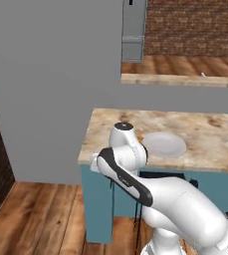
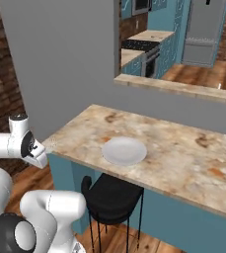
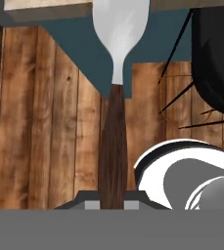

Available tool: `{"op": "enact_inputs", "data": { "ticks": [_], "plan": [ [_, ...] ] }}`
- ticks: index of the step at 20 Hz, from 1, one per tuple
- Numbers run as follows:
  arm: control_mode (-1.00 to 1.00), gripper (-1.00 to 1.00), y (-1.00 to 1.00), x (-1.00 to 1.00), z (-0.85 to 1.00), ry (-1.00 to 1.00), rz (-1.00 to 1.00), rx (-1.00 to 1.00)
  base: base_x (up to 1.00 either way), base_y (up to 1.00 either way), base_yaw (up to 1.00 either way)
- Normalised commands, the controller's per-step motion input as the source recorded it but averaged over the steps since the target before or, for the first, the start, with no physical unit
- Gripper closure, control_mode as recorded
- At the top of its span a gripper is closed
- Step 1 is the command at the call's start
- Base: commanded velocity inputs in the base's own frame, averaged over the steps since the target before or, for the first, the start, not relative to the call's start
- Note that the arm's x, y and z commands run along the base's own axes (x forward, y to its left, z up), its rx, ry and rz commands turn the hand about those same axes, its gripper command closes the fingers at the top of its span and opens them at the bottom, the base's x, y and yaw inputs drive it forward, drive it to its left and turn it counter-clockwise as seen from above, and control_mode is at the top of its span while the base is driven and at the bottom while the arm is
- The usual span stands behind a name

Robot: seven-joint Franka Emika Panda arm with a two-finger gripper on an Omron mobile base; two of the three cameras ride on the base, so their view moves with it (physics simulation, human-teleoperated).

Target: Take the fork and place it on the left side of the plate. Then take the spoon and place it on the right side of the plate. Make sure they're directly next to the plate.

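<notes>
The fork (image 3: 114,122) has a dark brown handle and a silver head, and it runs up from my gripper (image 3: 112,204), which is shut on the handle's end. Its head reaches the counter's front edge, over the wooden floor. My hand (image 2: 34,150) hangs just off the counter's near left corner, left of the plate (image 2: 124,150). The round pale plate (image 1: 163,144) lies near the front edge of the marble counter (image 1: 210,134). A thin pale sliver (image 2: 219,85) on the far ledge may be the spoon; it is too small to tell.
A black stool (image 2: 112,195) stands under the counter below the plate, and its legs (image 3: 182,88) show close to the fork. The counter's teal base (image 1: 98,199) stands beside my arm. A grey wall rises behind the counter, with an opening to the far ledge (image 1: 180,78).
</notes>
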Motion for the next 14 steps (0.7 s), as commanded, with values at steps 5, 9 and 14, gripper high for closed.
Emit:
{"op": "enact_inputs", "data": {
  "ticks": [5,9,14],
  "plan": [
    [1.00,1.00,0.00,0.00,0.00,0.00,0.00,0.00,0.50,0.11,-0.32],
    [1.00,1.00,0.00,0.00,0.00,0.00,0.00,0.00,0.36,0.11,-0.21],
    [1.00,1.00,0.00,0.00,0.00,0.00,0.00,0.00,0.00,0.00,0.00]
  ]
}}
